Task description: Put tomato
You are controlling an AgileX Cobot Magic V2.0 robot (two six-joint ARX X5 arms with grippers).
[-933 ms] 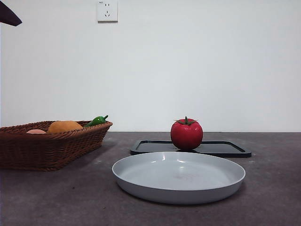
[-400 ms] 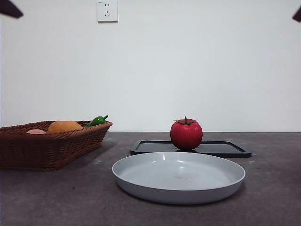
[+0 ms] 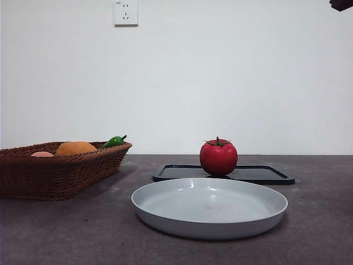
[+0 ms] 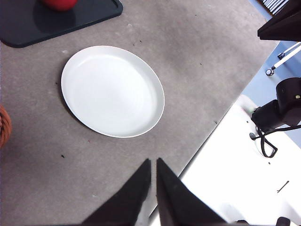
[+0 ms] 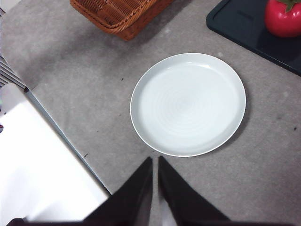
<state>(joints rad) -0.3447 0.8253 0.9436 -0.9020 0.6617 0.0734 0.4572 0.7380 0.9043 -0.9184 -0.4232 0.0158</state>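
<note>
The glossy red tomato with its green calyx stands upright on a flat black tray behind an empty pale grey plate. My left gripper is shut and empty, high above the table near its edge, on the near side of the plate. The tomato shows at the far edge of the left wrist view. My right gripper is shut and empty, also high above the table edge beside the plate. The tomato sits on the tray beyond it.
A brown wicker basket stands at the left with an orange round fruit and a small green pepper in it. It also shows in the right wrist view. A black arm tip shows at the top right corner.
The black arm tip at the top left corner has risen out of view. Another black tip has come in at the top right corner. Tomato, plate and basket have not moved.
</note>
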